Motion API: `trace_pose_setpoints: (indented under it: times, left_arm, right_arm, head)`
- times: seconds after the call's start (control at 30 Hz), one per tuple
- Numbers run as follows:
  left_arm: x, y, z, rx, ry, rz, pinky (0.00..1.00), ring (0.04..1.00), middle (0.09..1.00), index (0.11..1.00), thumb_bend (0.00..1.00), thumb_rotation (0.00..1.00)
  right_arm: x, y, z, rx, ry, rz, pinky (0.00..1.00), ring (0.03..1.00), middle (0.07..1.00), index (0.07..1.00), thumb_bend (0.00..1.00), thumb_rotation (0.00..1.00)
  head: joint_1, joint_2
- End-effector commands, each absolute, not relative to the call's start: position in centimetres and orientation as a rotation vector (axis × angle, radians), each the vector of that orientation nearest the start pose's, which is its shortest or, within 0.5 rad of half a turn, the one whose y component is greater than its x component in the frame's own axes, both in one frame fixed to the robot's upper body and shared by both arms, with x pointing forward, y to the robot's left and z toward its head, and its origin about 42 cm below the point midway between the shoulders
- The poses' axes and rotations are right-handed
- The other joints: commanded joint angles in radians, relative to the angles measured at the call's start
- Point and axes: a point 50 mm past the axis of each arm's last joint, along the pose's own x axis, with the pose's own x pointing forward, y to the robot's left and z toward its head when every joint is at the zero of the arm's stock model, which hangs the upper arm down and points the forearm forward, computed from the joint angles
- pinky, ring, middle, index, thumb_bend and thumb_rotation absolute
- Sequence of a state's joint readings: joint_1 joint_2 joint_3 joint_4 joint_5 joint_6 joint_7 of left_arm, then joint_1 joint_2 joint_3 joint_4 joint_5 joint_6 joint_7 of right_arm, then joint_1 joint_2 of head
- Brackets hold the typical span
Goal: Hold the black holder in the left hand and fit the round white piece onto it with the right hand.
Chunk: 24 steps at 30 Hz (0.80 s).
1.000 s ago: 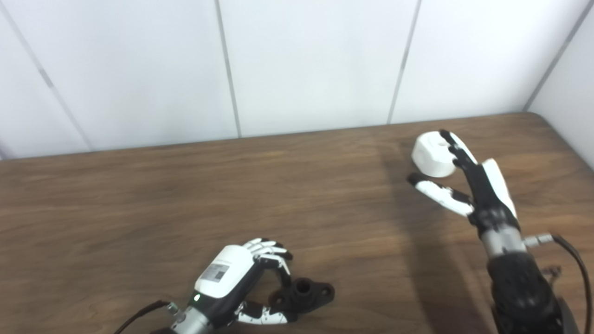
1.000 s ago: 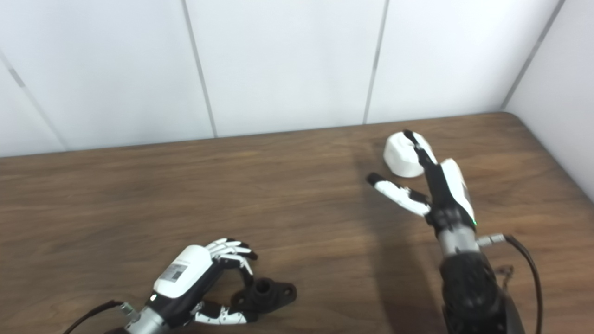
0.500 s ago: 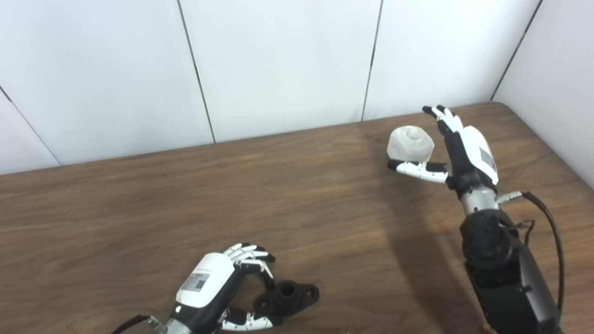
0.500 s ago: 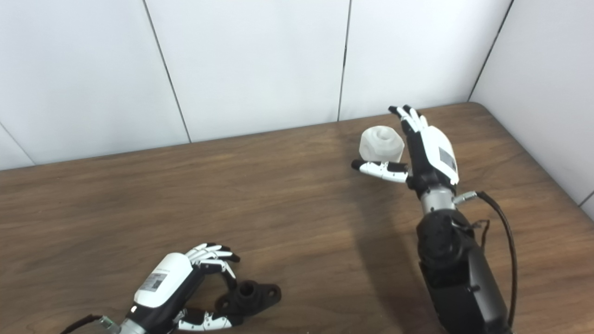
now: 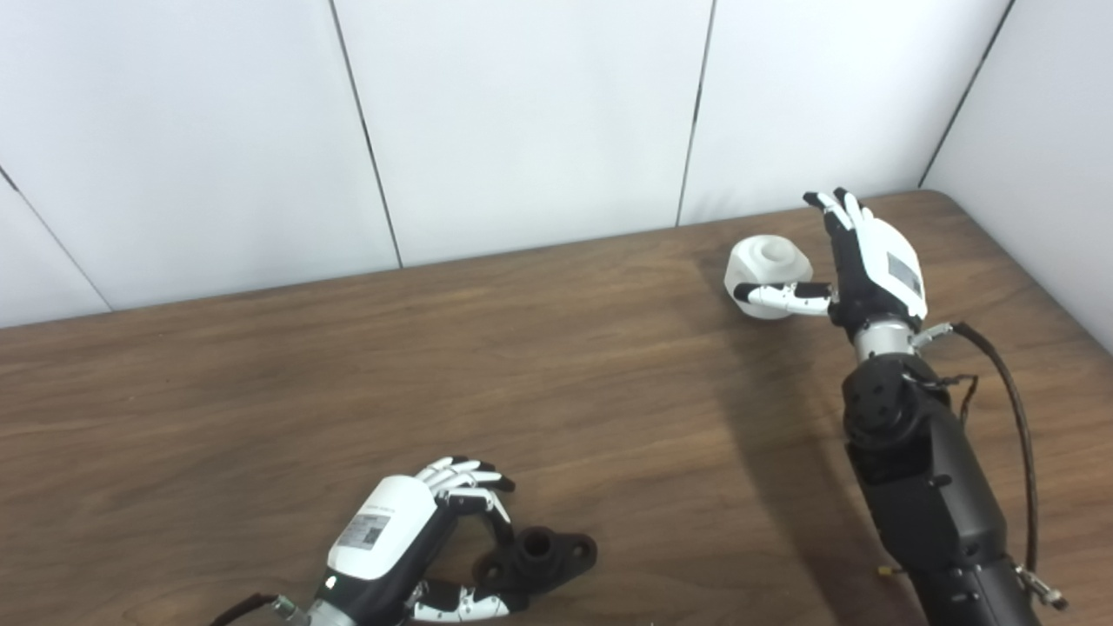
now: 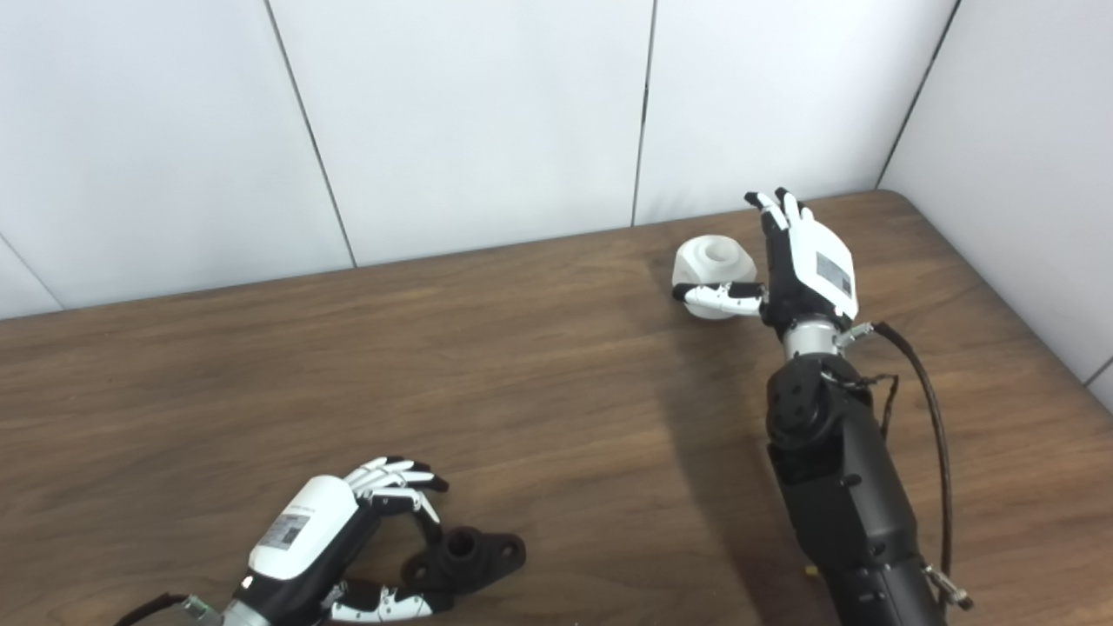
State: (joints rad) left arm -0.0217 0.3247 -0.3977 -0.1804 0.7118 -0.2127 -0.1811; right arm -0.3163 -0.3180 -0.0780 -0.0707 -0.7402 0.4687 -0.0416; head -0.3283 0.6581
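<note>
The black holder (image 5: 543, 556) lies on the wooden table (image 5: 348, 374) near the front edge, with a round socket and a flange hole facing up. My left hand (image 5: 396, 535) is curled around its left end, fingers above and thumb along its near side. The round white piece (image 5: 767, 261) stands on the table at the back right, with a recess in its top. My right hand (image 5: 869, 269) is just right of it with fingers straight and apart, pointing toward the back wall. Its thumb lies across the front of the piece. It also shows in the right eye view (image 6: 715, 261).
White wall panels (image 5: 522, 122) stand right behind the table's back edge and along its right side. The right arm's cable (image 5: 1017, 417) loops out to the right of the forearm.
The camera shifted after the oldest frames. My right hand has moved in beside the white piece, turning a little, and its thumb has come up across the piece's front. The left hand and holder have not moved.
</note>
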Motion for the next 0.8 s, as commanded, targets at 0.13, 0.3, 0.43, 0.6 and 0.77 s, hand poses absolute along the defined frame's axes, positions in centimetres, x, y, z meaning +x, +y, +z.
trace_pose_setpoints:
  times: [0.13,0.3,0.43,0.6,0.77]
  left_arm:
    - [25.3,18.3,12.6,1.017,-0.350,-0.668,0.90,0.856,0.786,0.488,0.52,0.05]
    - [25.4,18.2,12.6,1.032,-0.339,-0.668,0.90,0.862,0.792,0.489,0.52,0.05]
    - [25.4,18.1,12.4,1.030,-0.330,-0.671,0.91,0.865,0.793,0.489,0.52,0.05]
    - [25.4,17.9,12.3,1.038,-0.337,-0.669,0.90,0.860,0.791,0.488,0.52,0.05]
    - [25.4,17.9,12.1,1.038,-0.330,-0.671,0.90,0.861,0.791,0.488,0.52,0.05]
  right_arm:
    - [38.5,-33.7,24.1,-1.017,0.004,-0.519,1.00,1.000,0.991,0.887,0.77,0.44]
    - [39.0,-33.6,23.5,-1.023,0.038,-0.518,0.97,1.000,0.980,0.876,0.77,0.44]
    - [39.3,-33.6,23.0,-1.021,0.059,-0.520,0.97,1.000,0.978,0.865,0.78,0.42]
    - [39.5,-33.7,22.6,-1.028,0.081,-0.525,0.97,0.997,0.977,0.863,0.78,0.41]
    - [39.6,-33.9,22.2,-1.022,0.100,-0.525,1.00,1.000,0.984,0.867,0.78,0.42]
  head:
    - [0.010,0.007]
    - [0.010,0.007]
    - [0.019,0.002]
    - [0.024,0.004]
    - [0.025,-0.012]
